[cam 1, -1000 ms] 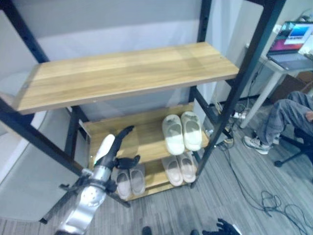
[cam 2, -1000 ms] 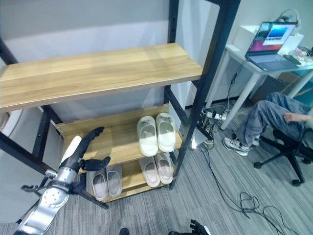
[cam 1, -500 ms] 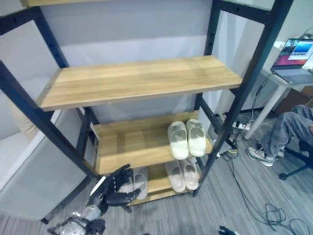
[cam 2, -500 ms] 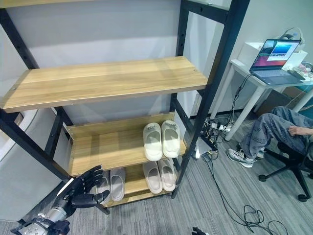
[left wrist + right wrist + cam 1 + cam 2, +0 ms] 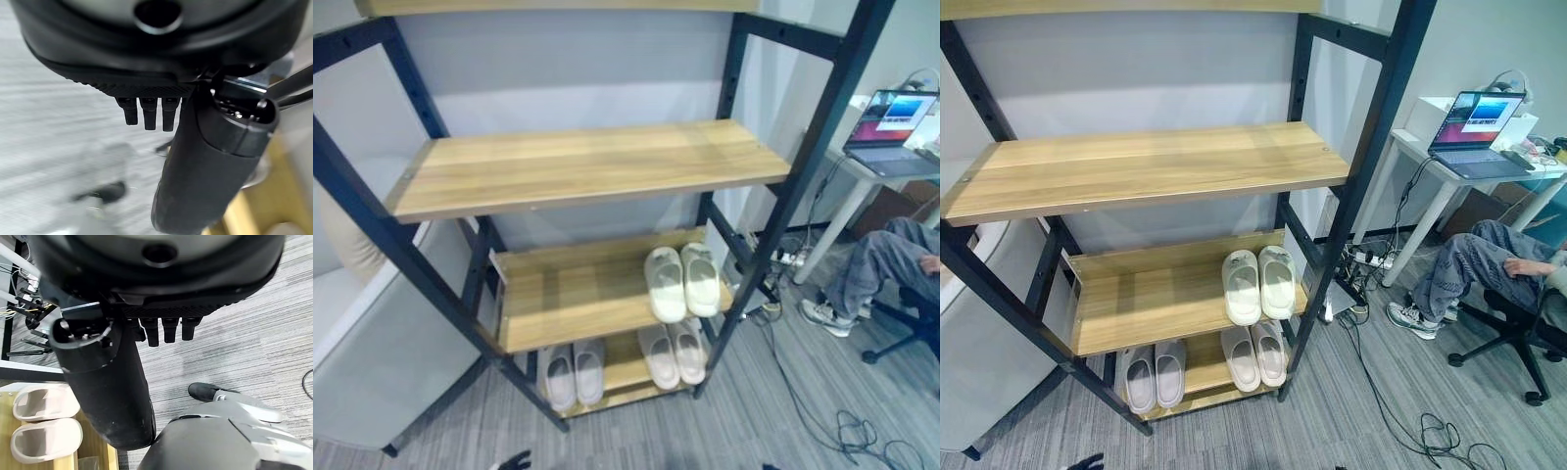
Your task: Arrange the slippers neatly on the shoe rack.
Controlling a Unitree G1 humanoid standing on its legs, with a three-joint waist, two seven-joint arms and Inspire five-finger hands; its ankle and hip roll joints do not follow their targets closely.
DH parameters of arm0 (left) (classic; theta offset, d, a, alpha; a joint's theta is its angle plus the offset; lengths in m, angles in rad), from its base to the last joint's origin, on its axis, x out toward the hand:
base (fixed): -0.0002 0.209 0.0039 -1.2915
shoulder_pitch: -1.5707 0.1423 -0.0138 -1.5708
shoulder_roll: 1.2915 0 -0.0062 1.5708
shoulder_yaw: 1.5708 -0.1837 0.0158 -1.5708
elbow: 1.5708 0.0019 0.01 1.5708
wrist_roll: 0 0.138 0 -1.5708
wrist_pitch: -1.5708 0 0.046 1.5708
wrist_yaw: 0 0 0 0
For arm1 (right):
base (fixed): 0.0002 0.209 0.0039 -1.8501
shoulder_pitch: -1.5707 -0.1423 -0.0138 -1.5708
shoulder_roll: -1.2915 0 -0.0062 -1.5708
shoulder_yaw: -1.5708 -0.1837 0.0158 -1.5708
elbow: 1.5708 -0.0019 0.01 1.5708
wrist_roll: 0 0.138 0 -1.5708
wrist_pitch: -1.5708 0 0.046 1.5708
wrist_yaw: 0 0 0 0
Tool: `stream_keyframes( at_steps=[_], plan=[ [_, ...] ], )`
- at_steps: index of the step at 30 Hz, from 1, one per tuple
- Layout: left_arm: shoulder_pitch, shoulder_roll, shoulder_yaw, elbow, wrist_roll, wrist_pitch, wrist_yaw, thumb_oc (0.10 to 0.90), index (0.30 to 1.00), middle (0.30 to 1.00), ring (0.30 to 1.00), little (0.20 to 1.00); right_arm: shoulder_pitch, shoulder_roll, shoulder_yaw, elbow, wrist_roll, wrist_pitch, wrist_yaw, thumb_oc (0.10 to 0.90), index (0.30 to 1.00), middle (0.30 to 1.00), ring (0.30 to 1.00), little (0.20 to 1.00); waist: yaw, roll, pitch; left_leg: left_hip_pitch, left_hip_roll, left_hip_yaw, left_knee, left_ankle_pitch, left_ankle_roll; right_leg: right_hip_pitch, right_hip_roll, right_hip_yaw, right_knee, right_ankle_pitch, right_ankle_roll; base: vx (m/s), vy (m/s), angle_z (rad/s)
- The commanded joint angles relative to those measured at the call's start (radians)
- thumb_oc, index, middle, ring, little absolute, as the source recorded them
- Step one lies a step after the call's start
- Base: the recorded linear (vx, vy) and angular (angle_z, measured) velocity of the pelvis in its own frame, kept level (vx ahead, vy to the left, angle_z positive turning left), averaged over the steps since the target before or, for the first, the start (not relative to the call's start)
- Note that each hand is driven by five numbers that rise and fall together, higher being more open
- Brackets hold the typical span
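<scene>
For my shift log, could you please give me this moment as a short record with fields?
rack: shoe rack, wooden shelves on a black frame
middle shelf: one pale slipper pair, side by side
bottom shelf: two slipper pairs, left pair, right pair
left hand: open, holds nothing
right hand: open, holds nothing
bystander: seated person by a laptop

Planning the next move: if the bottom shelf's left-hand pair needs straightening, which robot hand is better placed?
Left, probably: the left robot hand shows low, just below the left-hand pair, while the right robot hand hangs by the rack's other end.
</scene>
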Motion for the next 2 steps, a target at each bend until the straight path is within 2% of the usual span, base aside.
stream_keyframes(
  at_steps=[1, 2],
  plan=[
    [-0.08, -0.014, 0.067, 0.042, -0.014, -0.013, 0.02, 0.8, 0.9, 0.9, 0.9, 0.9, -0.01, -0.024, 0.022, 0.04, 0.026, 0.0, -0.011, 0.8, 0.9, 0.9, 0.9, 0.9, -0.007, 0.016, 0.025, 0.042, -0.034, -0.036, -0.001, -0.107, 0.014, -0.036, -0.005, 0.011, 0.023, -0.045, 0.047, 0.0, 0.018, -0.08],
    [-0.08, -0.014, 0.067, 0.042, -0.015, -0.014, 0.02, 0.8, 0.9, 0.9, 0.9, 0.9, -0.01, -0.024, 0.022, 0.04, 0.027, 0.0, -0.011, 0.8, 0.9, 0.9, 0.9, 0.9, -0.007, 0.016, 0.026, 0.043, -0.034, -0.036, -0.001, -0.107, 0.014, -0.036, -0.005, 0.011, 0.023, -0.045, 0.047, 0.0, 0.015, -0.09]
  ],
)
